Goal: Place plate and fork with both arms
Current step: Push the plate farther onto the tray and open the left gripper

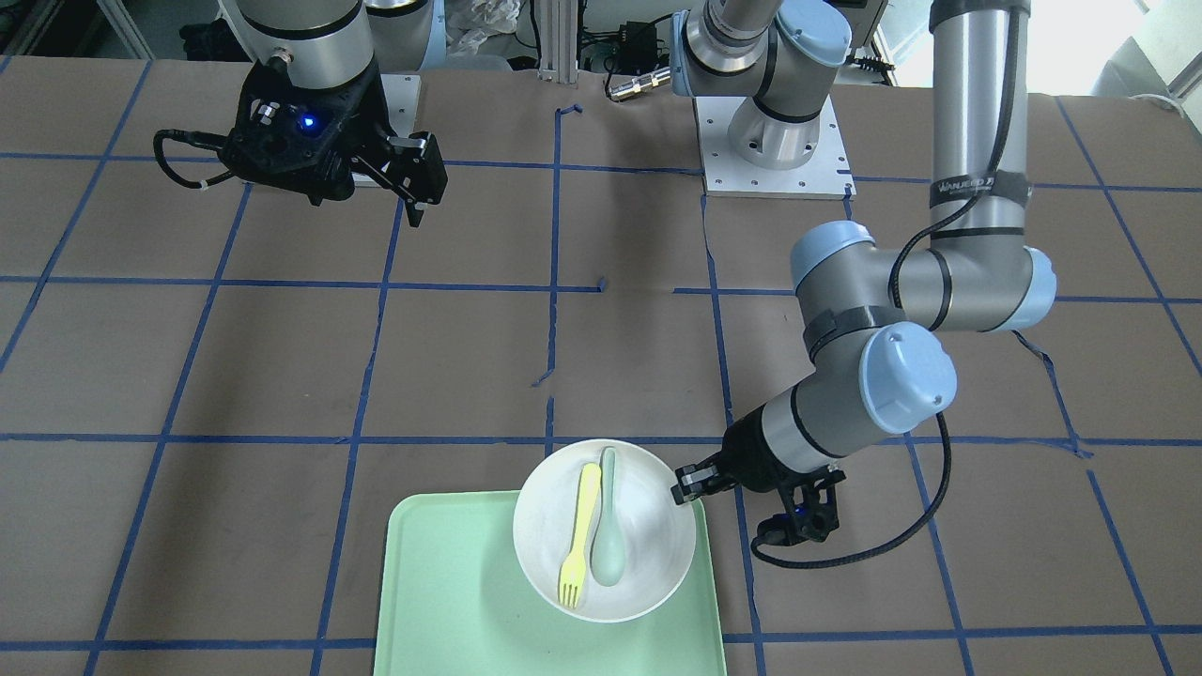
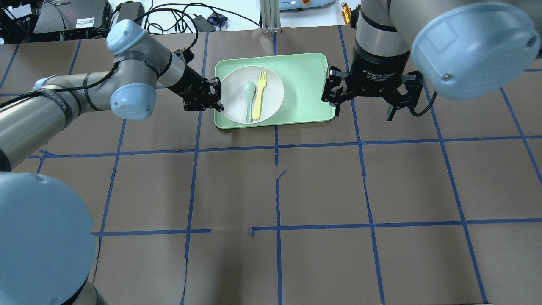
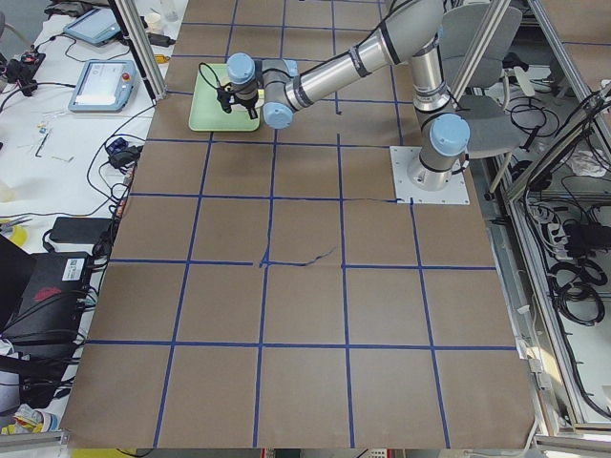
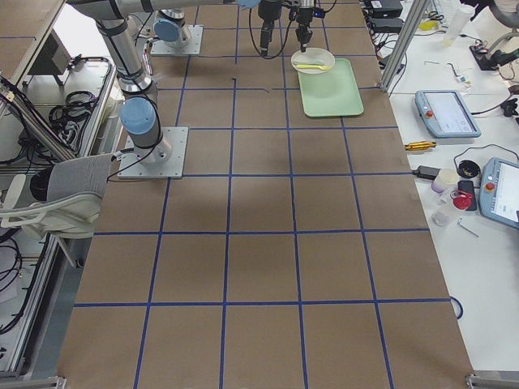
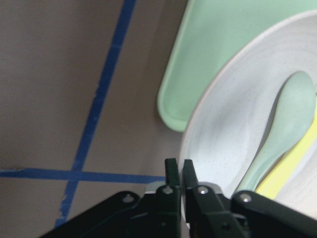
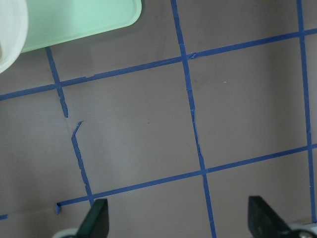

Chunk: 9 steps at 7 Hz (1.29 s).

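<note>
The off-white plate [image 1: 648, 526] sits over the far left end of the mint-green tray [image 2: 305, 84] and seems raised a little above it. The yellow fork [image 1: 579, 535] and a grey-green spoon [image 1: 608, 535] lie side by side in the plate. My left gripper [image 2: 217, 96] is shut on the plate's rim, as the left wrist view [image 5: 179, 171] shows. My right gripper [image 2: 363, 108] is open and empty, held high beside the tray's right end. Its fingers stand wide apart in the right wrist view [image 6: 178, 223].
Brown paper with a blue tape grid covers the table [image 2: 275, 190]. The arms' base plates [image 1: 775, 150] stand at the robot's side. The tray's corner [image 6: 79, 20] and the plate's edge [image 6: 10, 34] show in the right wrist view.
</note>
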### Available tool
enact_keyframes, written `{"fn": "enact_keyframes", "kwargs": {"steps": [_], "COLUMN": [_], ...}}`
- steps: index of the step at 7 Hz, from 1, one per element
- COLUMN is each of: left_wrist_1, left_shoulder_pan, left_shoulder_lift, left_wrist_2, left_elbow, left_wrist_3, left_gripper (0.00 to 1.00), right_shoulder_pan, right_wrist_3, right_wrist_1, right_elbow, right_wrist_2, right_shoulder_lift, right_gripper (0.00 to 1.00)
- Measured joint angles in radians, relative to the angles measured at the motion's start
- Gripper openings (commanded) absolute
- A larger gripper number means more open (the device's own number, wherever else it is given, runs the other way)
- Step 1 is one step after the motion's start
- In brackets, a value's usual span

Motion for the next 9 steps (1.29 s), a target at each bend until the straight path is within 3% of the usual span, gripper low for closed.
{"fn": "enact_keyframes", "kwargs": {"steps": [2, 4, 5, 6, 7, 9], "left_wrist_1": [-0.005, -0.001, 0.003, 0.006, 0.009, 0.014], "left_shoulder_pan": [-0.043, -0.054, -0.063, -0.07, -0.073, -0.075], "left_shoulder_lift": [-0.097, -0.142, -0.154, -0.161, -0.164, -0.139], "left_wrist_2": [0.025, 0.045, 0.048, 0.05, 0.05, 0.06], "left_elbow": [0.121, 0.159, 0.164, 0.166, 0.166, 0.16], "left_wrist_3": [-0.051, -0.084, -0.097, -0.102, -0.105, -0.101], "left_gripper": [0.0, 0.0, 0.08, 0.63, 1.0, 1.0], "right_shoulder_pan": [0.0, 0.0, 0.001, 0.001, 0.0, 0.0], "right_wrist_3": [0.0, 0.0, 0.0, 0.0, 0.0, -0.001], "right_wrist_1": [0.0, 0.0, 0.0, 0.001, 0.0, 0.0], "right_elbow": [0.0, 0.0, 0.0, 0.0, 0.0, 0.0], "right_wrist_2": [0.0, 0.0, 0.0, 0.001, 0.002, 0.003], "right_shoulder_lift": [0.0, 0.0, 0.0, 0.0, -0.001, -0.001], "right_gripper": [1.0, 1.0, 1.0, 1.0, 1.0, 1.0]}}
